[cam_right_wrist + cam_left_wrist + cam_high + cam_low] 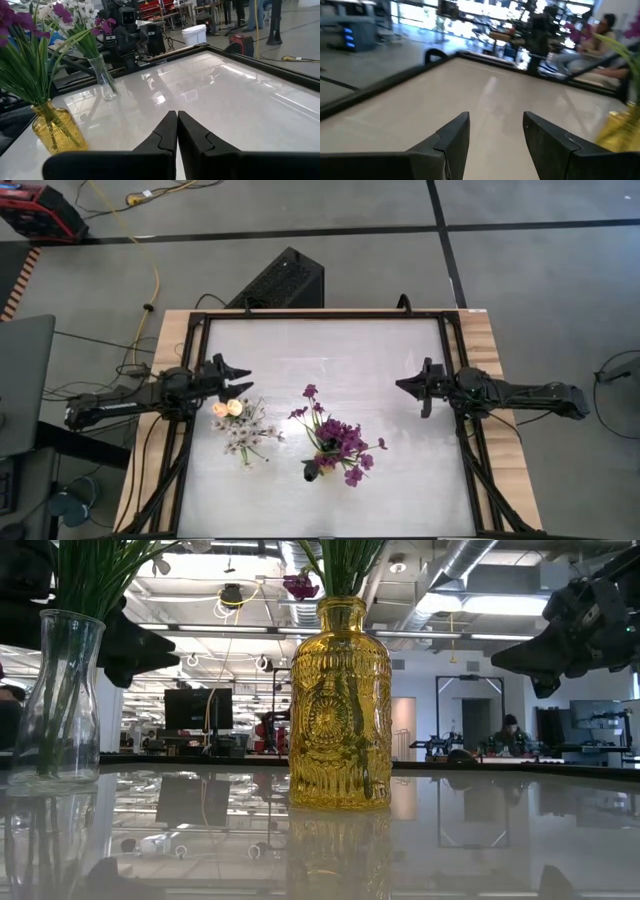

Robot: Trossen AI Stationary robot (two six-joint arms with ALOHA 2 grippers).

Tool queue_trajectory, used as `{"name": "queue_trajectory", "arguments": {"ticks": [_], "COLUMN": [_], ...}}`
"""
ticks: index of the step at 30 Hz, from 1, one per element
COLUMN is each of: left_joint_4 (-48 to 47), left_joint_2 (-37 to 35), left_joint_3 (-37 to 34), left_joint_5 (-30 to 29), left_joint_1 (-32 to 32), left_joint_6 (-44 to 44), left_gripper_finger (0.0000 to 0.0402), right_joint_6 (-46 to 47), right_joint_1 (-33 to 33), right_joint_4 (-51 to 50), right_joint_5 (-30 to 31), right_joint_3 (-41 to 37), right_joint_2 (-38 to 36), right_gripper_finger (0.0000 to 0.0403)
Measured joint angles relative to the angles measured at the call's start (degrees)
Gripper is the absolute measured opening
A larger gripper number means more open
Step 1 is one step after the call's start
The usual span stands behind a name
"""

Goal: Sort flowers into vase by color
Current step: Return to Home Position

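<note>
Flowers (pixel 343 442) in vases on glossy table (pixel 330 345): white and peach in smooth clear vase (pixel 62 700), purple in embossed amber vase (pixel 340 710). Left gripper (pixel 495 119) near clear vase, fingers spread, empty; right gripper (pixel 177 114) well apart, fingers pressed together, empty

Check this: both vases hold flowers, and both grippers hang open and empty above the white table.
Only the left gripper is open. The right gripper is shut, empty, as the right wrist view shows. The clear glass vase and the embossed yellow glass vase do hold flowers.

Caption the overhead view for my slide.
Pale flowers in clear vase, purple flowers in amber vase; left pincer, right pincer wait at either side.
</note>
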Motion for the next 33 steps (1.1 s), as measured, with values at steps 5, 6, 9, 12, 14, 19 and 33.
{"name": "queue_trajectory", "arguments": {"ticks": [5,6,9,12,14,19,33], "left_joint_4": [-0.50,-0.48,-0.49,-0.49,-0.50,-0.49,-0.50], "left_joint_2": [0.02,0.02,0.02,0.02,0.02,0.02,0.02], "left_joint_3": [-0.02,-0.02,-0.04,-0.07,-0.09,-0.09,-0.15], "left_joint_5": [3.10,2.83,2.69,2.69,2.68,2.65,2.60], "left_joint_1": [0.00,0.00,0.00,0.00,0.00,0.00,0.02], "left_joint_6": [0.02,0.15,0.20,0.21,0.22,0.22,0.24], "left_gripper_finger": [0.0173,0.0173,0.0173,0.0173,0.0173,0.0173,0.0173], "right_joint_6": [0.00,0.00,0.00,0.01,0.02,0.02,0.04], "right_joint_1": [0.00,0.00,0.00,0.00,0.00,0.00,0.00], "right_joint_4": [-0.05,-0.05,-0.06,-0.06,-0.06,-0.06,-0.06], "right_joint_5": [0.00,0.00,0.00,0.00,0.01,0.02,0.02], "right_joint_3": [-0.02,-0.02,-0.02,-0.04,-0.04,-0.07,-0.07], "right_joint_2": [0.00,0.00,0.00,0.00,0.00,0.00,0.00], "right_gripper_finger": [0.0043,0.0043,0.0043,0.0043,0.0043,0.0043,0.0044]}}
